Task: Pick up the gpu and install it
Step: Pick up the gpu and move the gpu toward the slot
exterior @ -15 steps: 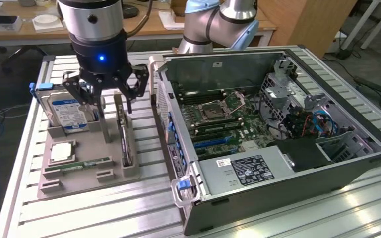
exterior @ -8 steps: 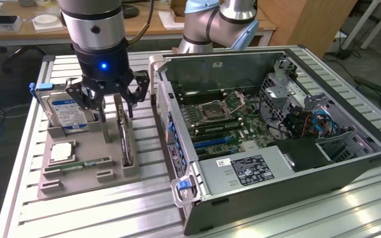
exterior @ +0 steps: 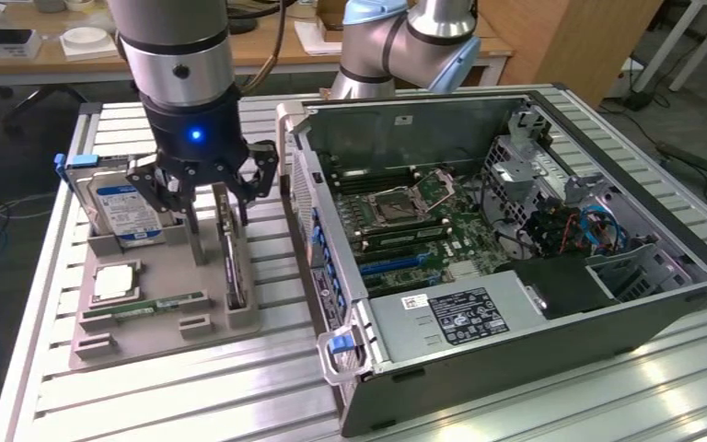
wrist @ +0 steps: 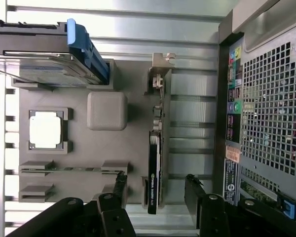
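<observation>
The gpu (exterior: 233, 267) (wrist: 155, 163) is a thin dark card standing on edge in a slot of the grey holder tray (exterior: 206, 318) (wrist: 133, 98), with its silvery bracket (wrist: 160, 74) at one end. My gripper (exterior: 214, 214) (wrist: 156, 190) hangs just above the card and is open. One of its fingers (wrist: 119, 190) is on each side of the card and neither touches it. The open computer case (exterior: 514, 230) (wrist: 266, 98) lies right beside the tray, on the exterior view's right, with its motherboard (exterior: 415, 221) exposed.
The tray also holds a blue-labelled hard drive (exterior: 126, 212) (wrist: 54, 69), a square processor (exterior: 117, 281) (wrist: 46, 129) and a green memory stick (exterior: 157, 304) (wrist: 69, 169). Everything rests on a slatted aluminium table (exterior: 550, 405). A second arm's base (exterior: 403, 46) stands behind the case.
</observation>
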Action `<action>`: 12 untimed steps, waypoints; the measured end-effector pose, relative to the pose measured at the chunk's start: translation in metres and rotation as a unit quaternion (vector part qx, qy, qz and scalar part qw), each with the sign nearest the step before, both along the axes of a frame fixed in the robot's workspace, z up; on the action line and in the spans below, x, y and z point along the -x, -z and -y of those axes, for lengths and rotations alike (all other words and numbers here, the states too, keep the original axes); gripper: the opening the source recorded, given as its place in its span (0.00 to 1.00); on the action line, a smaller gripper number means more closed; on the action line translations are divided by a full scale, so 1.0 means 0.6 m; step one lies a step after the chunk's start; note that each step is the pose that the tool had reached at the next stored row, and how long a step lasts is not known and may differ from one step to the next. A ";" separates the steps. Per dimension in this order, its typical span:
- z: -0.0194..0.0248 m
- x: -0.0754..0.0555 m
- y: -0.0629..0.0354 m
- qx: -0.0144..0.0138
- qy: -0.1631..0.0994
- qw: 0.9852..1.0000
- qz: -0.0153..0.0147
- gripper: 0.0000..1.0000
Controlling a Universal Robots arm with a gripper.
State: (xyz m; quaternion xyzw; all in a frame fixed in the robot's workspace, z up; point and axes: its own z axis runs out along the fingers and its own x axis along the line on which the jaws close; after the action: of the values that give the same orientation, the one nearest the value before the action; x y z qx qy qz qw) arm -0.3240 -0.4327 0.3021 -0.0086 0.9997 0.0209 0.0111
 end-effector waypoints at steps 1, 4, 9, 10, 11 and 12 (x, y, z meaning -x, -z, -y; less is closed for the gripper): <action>-0.0004 0.000 0.002 0.000 0.000 1.000 0.000 0.59; -0.0028 0.000 0.009 0.000 0.000 1.000 0.000 0.59; -0.0097 0.000 0.019 0.000 0.000 1.000 0.000 0.59; -0.0097 0.000 0.021 0.000 0.000 1.000 0.000 0.59; -0.0097 0.000 0.023 0.000 0.000 1.000 0.000 0.59; -0.0098 0.000 0.025 0.000 0.000 1.000 0.000 0.59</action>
State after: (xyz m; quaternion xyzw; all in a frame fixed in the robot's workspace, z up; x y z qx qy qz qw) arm -0.3240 -0.4268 0.2869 -0.0088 0.9997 0.0209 0.0111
